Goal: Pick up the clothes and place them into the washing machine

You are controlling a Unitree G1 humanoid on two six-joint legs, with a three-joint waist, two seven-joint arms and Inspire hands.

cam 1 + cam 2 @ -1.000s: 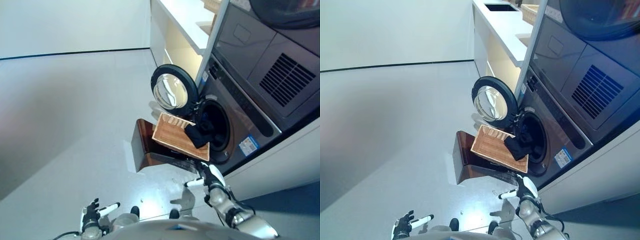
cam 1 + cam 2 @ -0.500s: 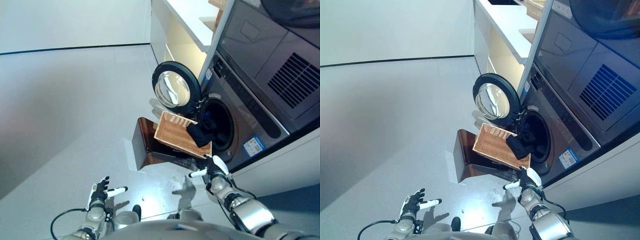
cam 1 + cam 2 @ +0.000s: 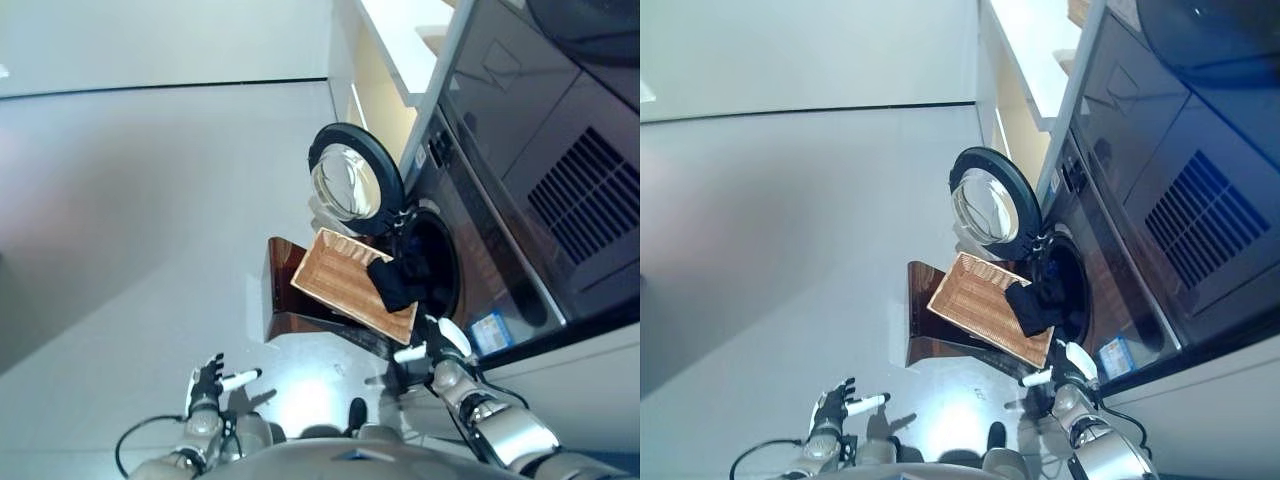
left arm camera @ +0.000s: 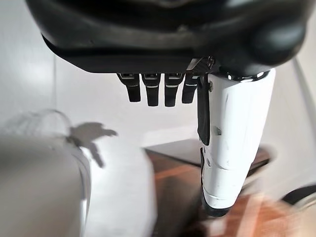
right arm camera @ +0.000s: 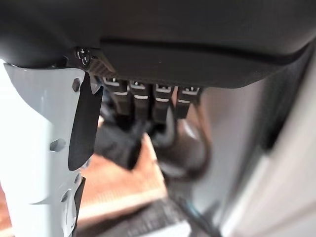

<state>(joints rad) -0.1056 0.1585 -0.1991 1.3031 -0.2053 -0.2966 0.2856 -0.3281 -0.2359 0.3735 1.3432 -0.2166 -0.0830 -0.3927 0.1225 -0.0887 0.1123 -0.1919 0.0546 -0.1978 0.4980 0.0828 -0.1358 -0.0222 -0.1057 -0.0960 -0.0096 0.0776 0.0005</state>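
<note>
A dark garment (image 3: 397,281) lies at the near end of a flat wicker basket (image 3: 340,279), draped toward the drum opening of the washing machine (image 3: 470,240). The machine's round door (image 3: 352,180) stands swung open. The basket rests on a dark wooden stand (image 3: 285,300). My right hand (image 3: 440,345) is open, low and just short of the basket and the machine's front, holding nothing. Far from the basket, my left hand (image 3: 212,383) is open over the floor. In the right wrist view the garment (image 5: 118,143) shows past the straight fingers (image 5: 143,101).
A white counter (image 3: 405,40) runs beside the machine, and a second appliance with a vent grille (image 3: 585,190) sits above it. Pale grey floor (image 3: 140,220) stretches wide to the left of the stand.
The camera has shifted, so the whole scene sits differently. My right hand has come slightly closer to the basket's near edge. My left hand has risen slightly and stayed open.
</note>
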